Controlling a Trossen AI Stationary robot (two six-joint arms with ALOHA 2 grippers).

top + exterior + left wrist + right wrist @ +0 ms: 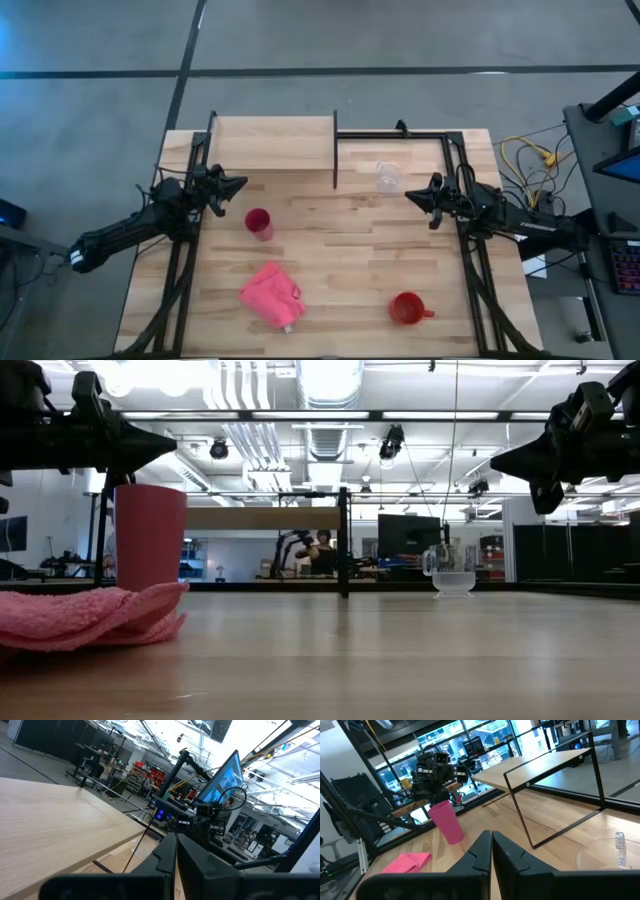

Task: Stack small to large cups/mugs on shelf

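Nearest the front edge of the tabletop [340, 250] lie the crumpled pink cloth [270, 294] and, well to its right, the squat red mug [406, 308] with its handle pointing right; only the overhead view shows that mug, since the table-level view catches just the cloth, the tall pink-red tumbler [150, 537] standing upright behind it and the clear cup. Farther back the wide middle of the table is bare wood, with open room between the tumbler on the left and the small clear plastic cup [388, 177] on the right. That cup stands on the tabletop just beside the right end of the shelf [272, 143], whose plank is bare on top. The left gripper [236, 186] hovers at the left edge of the table, level with the tumbler, its fingers pressed together; the right gripper [412, 196] hangs at the right edge near the clear cup, fingers likewise closed. The right wrist camera sees the shelf's black post and the tumbler beyond it.
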